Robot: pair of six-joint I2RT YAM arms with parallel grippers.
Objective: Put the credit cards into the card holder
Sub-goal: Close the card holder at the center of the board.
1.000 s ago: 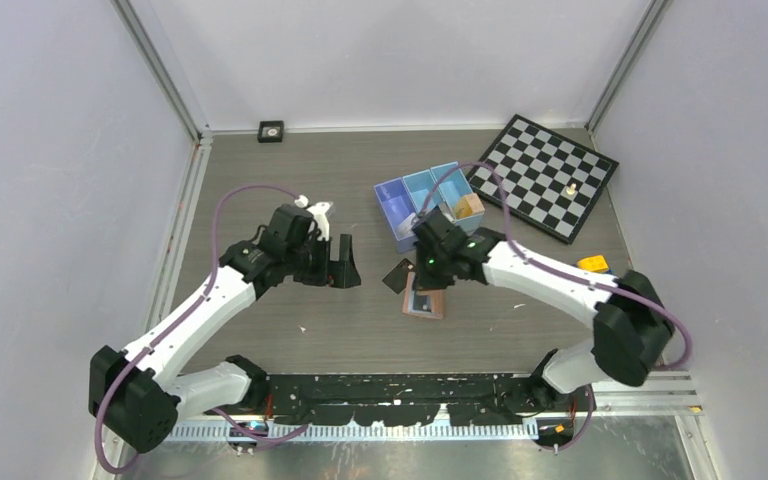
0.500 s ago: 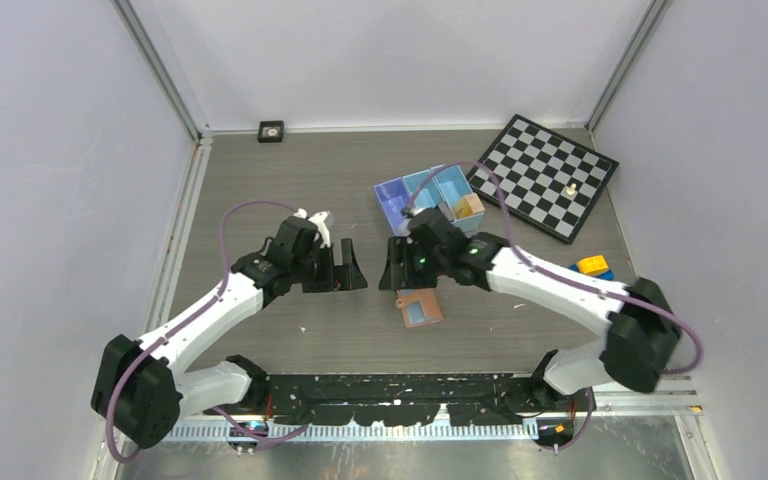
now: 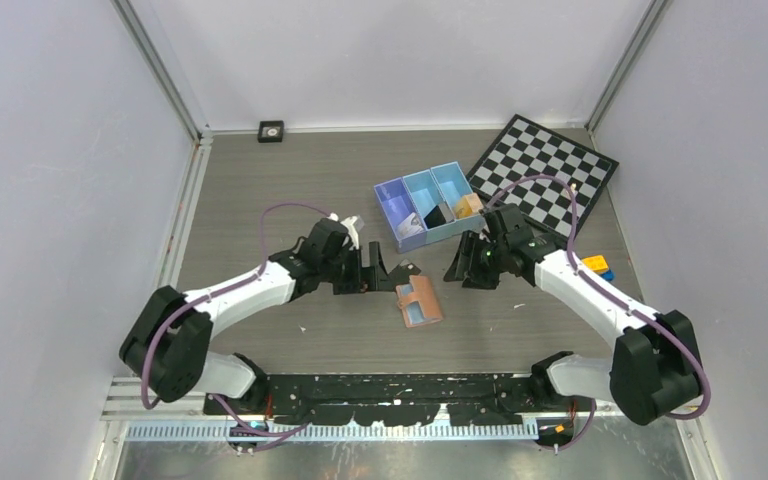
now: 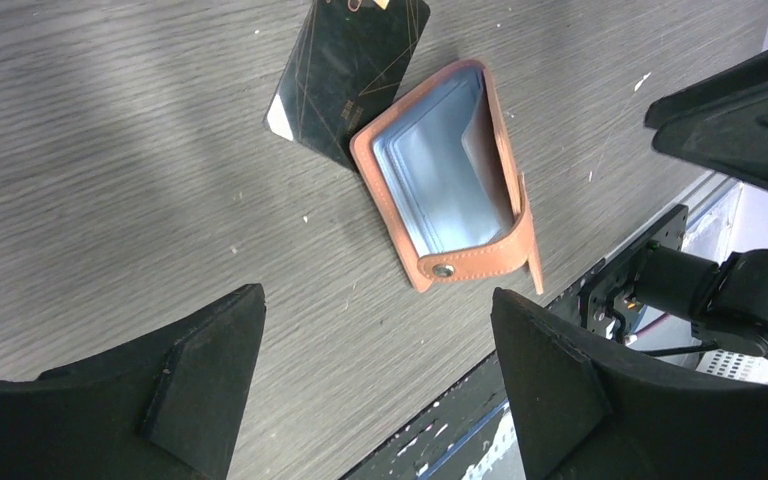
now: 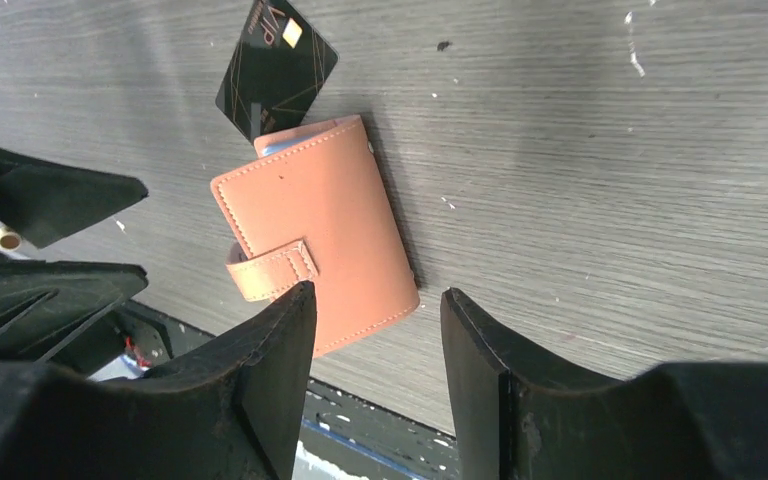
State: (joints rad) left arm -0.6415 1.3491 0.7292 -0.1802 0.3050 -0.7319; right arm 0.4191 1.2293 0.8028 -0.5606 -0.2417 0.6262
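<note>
Salmon-tan, leather-look and stitched, the card holder [image 3: 419, 302] lies on the grey wood-grain table [image 3: 260, 190] in the middle of the top view, and a flat shiny black credit card [image 3: 407, 271] touches its upper edge. The left wrist view shows its pale blue inside and round snap, while the right wrist view shows only its smooth back and tab. The left gripper [image 4: 378, 300] has its fingers spread wide, the right gripper is half open, and both hold nothing.

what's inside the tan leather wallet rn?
The salmon-tan leather folding wallet lies partly open: only light blue lining shows, no card visible in it. Deeper pockets are hidden. A glossy black card lies outside, against its edge.
</note>
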